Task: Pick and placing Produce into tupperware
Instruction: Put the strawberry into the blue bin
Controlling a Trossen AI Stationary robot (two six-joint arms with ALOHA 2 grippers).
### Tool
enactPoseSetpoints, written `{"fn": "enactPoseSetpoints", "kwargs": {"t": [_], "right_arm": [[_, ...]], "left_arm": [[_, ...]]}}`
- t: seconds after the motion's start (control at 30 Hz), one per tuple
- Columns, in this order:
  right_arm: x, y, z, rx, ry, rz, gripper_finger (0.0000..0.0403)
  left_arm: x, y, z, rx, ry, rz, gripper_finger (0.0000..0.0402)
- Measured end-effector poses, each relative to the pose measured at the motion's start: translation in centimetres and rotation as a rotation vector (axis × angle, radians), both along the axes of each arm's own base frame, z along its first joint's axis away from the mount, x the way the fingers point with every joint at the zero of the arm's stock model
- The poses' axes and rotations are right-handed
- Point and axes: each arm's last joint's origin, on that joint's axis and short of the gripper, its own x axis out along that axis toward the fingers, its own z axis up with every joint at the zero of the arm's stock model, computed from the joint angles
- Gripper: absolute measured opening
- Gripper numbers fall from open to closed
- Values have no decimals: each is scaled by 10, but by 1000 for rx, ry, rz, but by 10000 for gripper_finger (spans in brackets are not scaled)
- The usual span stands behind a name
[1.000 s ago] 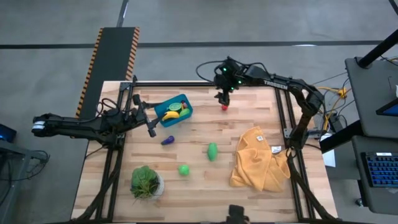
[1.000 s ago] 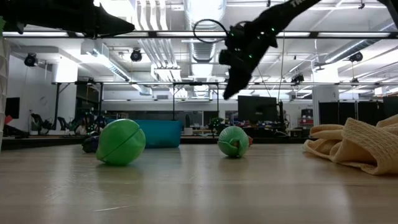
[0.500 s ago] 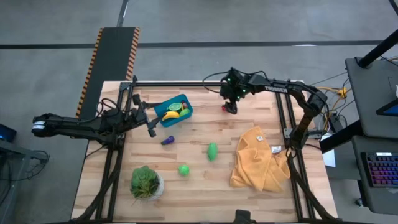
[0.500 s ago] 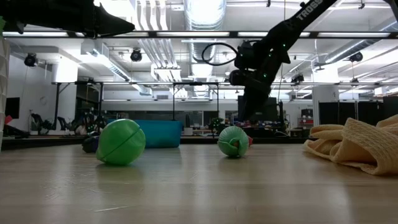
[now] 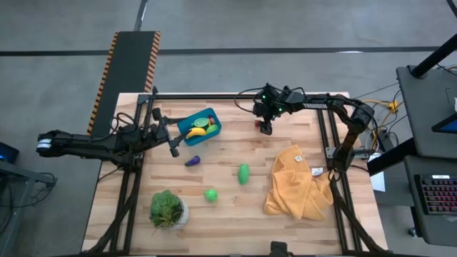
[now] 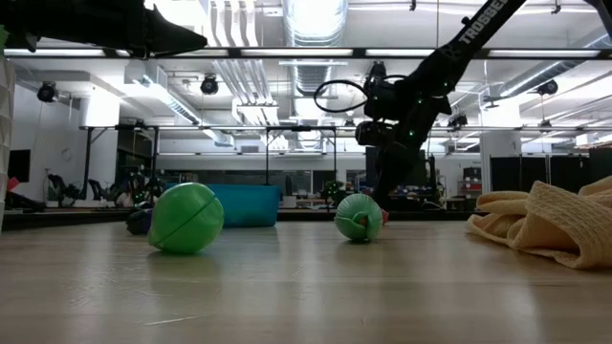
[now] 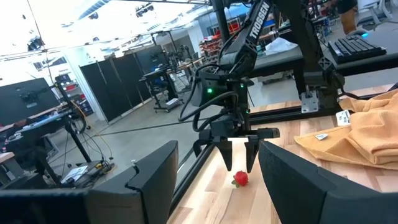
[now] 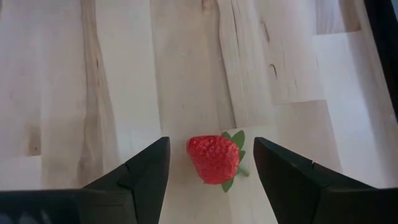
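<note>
Right hand (image 8: 210, 163) hangs over the far part of the bench (image 5: 285, 135), fingers spread and pointing down, grasping nothing: a stance for a top-down pick. The toy strawberry (image 8: 214, 159) lies on the wood straight between the fingers, untouched. Left hand (image 5: 173, 150) waits released just beside the teal tupperware (image 5: 199, 126), which holds a banana (image 5: 194, 132) already.

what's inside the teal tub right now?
From above, the teal tub holds a yellow banana and two green pieces, with a speck of red beside them. Anything beneath these is covered.
</note>
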Motion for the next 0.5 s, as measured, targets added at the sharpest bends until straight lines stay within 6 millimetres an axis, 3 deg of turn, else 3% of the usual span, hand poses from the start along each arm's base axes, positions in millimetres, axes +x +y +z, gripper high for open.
{"fn": "enactPoseSetpoints", "kwargs": {"t": [0.5], "right_arm": [[-2, 1, -8, -24, -14, 15, 224]], "left_arm": [[0, 0, 0, 0, -2, 0, 209]]}}
